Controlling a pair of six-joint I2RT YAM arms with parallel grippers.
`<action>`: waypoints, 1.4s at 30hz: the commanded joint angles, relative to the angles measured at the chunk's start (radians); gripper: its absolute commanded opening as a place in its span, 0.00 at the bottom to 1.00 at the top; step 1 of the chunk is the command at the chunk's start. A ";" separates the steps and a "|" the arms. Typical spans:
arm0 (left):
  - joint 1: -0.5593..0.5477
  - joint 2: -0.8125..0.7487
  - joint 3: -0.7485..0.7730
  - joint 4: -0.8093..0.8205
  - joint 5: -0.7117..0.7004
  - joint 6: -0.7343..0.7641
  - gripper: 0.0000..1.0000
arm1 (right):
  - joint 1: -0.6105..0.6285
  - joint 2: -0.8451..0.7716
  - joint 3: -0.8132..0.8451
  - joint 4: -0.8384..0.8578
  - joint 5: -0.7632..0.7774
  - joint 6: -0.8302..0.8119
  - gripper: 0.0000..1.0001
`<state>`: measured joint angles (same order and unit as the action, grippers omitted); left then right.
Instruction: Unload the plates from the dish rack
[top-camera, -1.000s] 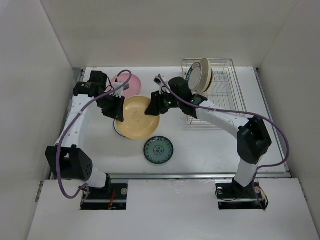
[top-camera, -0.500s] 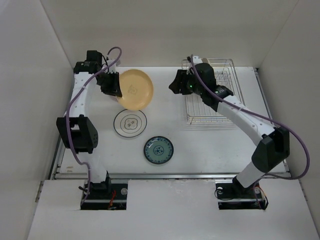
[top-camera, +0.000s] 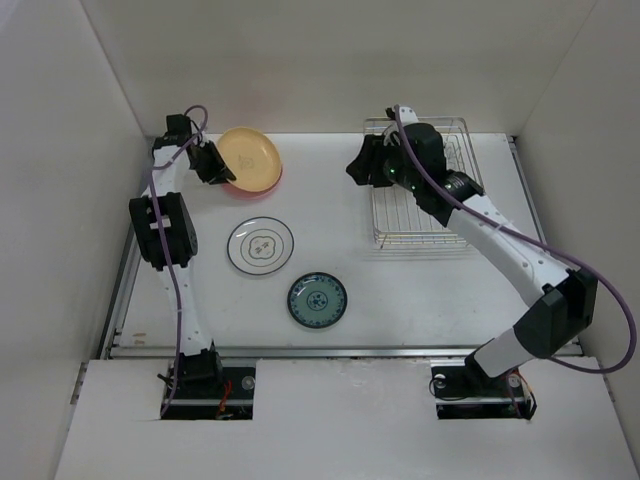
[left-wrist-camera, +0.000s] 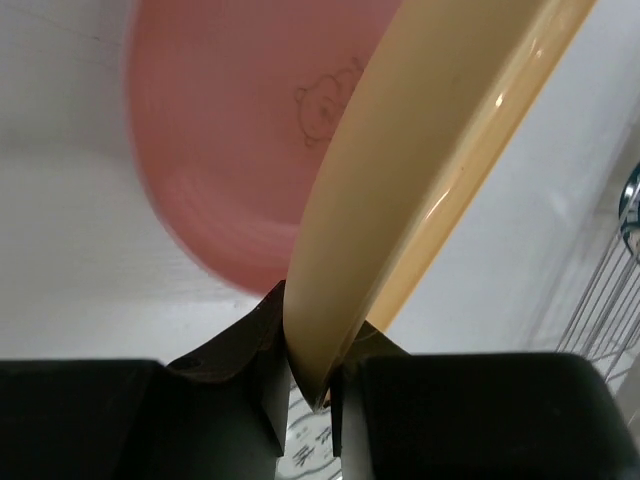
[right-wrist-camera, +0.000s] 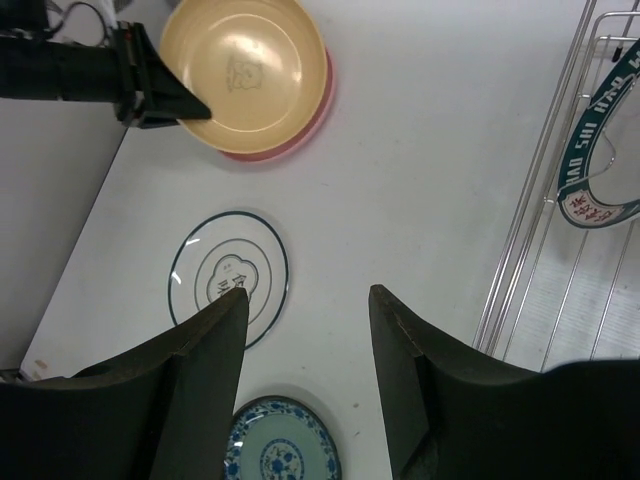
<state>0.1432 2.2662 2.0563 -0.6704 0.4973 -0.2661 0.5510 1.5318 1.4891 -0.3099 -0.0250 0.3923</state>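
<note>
My left gripper (top-camera: 210, 165) is shut on the rim of the pale yellow plate (top-camera: 250, 157) at the far left. That plate lies over the pink plate (top-camera: 264, 186). The left wrist view shows the fingers (left-wrist-camera: 315, 385) clamped on the yellow rim (left-wrist-camera: 430, 170), tilted above the pink plate (left-wrist-camera: 230, 150). My right gripper (top-camera: 365, 168) is open and empty, above the table beside the left edge of the dish rack (top-camera: 425, 215). In the right wrist view (right-wrist-camera: 308, 295) a teal-rimmed plate (right-wrist-camera: 600, 160) stands in the rack (right-wrist-camera: 540, 230).
A white plate with a dark ring (top-camera: 260, 245) lies flat at centre left, and a teal-blue patterned plate (top-camera: 317, 299) lies nearer the front. Both show in the right wrist view, white (right-wrist-camera: 230, 275) and teal-blue (right-wrist-camera: 283, 445). White walls close in both sides.
My left gripper carried the yellow plate from the table's middle to the far left and brought it down over the pink plate. My right arm drew back to the rack's left edge.
</note>
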 joint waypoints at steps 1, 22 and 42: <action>-0.001 0.041 0.073 0.106 0.026 -0.169 0.00 | 0.007 -0.076 -0.003 0.006 0.005 -0.012 0.58; 0.009 0.112 0.116 -0.100 -0.109 -0.076 0.63 | 0.007 -0.170 -0.066 0.006 0.000 -0.021 0.58; -0.080 0.004 0.168 -0.213 -0.410 0.168 0.78 | 0.007 -0.237 -0.084 -0.003 -0.009 -0.021 0.58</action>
<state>0.0799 2.3455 2.1815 -0.8368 0.1402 -0.1596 0.5510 1.3285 1.4052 -0.3313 -0.0261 0.3813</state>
